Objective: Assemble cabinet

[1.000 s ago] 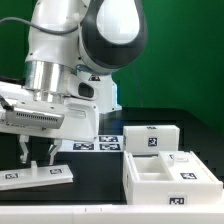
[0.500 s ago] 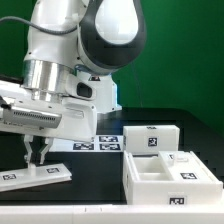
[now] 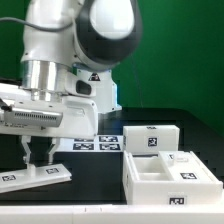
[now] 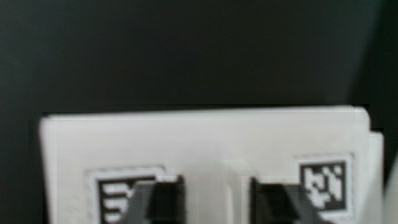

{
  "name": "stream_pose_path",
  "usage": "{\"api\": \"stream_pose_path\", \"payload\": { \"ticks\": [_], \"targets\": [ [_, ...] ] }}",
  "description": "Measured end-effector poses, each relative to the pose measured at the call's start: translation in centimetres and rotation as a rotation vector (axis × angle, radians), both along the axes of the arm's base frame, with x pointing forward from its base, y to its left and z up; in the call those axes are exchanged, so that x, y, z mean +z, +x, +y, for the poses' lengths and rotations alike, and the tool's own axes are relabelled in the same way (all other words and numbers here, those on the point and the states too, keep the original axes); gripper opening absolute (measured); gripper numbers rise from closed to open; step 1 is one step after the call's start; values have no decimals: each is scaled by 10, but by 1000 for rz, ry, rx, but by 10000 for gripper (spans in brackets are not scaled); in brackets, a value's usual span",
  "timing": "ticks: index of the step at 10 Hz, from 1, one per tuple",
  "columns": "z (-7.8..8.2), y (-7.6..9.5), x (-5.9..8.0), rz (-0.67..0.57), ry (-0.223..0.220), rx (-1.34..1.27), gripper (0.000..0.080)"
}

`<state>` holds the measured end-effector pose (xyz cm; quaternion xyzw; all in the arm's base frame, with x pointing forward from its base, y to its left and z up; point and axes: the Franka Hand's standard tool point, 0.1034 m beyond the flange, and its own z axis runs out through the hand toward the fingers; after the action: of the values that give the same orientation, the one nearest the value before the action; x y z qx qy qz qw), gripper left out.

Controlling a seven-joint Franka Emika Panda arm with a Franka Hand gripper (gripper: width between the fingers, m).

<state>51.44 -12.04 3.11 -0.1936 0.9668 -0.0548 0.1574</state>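
A flat white cabinet panel (image 3: 35, 176) with tags lies at the exterior view's left, near the table's front edge. My gripper (image 3: 38, 160) hangs straight over it, fingertips down at its top face. In the wrist view the panel (image 4: 205, 140) fills the lower half, and my gripper (image 4: 217, 200) shows two dark fingers (image 4: 164, 200) apart, with the panel's raised handle between them and a tag on either side. The jaws are open and hold nothing. The large open white box piece (image 3: 165, 180) stands at the exterior view's right, with a smaller tagged box piece (image 3: 150, 138) behind it.
The marker board (image 3: 95, 144) lies flat on the black table behind the panel, by the white robot base (image 3: 100, 95). The small white tagged piece (image 3: 184, 157) sits behind the big box. A green wall backs the scene.
The gripper has narrowed its jaws slightly over the flat panel. The panel has shifted slightly left and the box pieces have not moved.
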Motion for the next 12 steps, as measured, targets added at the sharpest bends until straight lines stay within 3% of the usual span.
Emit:
{"api": "stream_pose_path", "payload": {
  "ticks": [2, 3, 4, 5, 8, 12],
  "targets": [
    [8, 0, -2, 7, 16, 78, 450],
    [6, -1, -3, 10, 14, 74, 450],
    [6, -2, -3, 11, 13, 74, 638],
    [6, -2, -4, 12, 13, 73, 745],
    [1, 6, 2, -5, 2, 54, 796],
    [-1, 4, 1, -1, -28, 39, 796]
  ]
}}
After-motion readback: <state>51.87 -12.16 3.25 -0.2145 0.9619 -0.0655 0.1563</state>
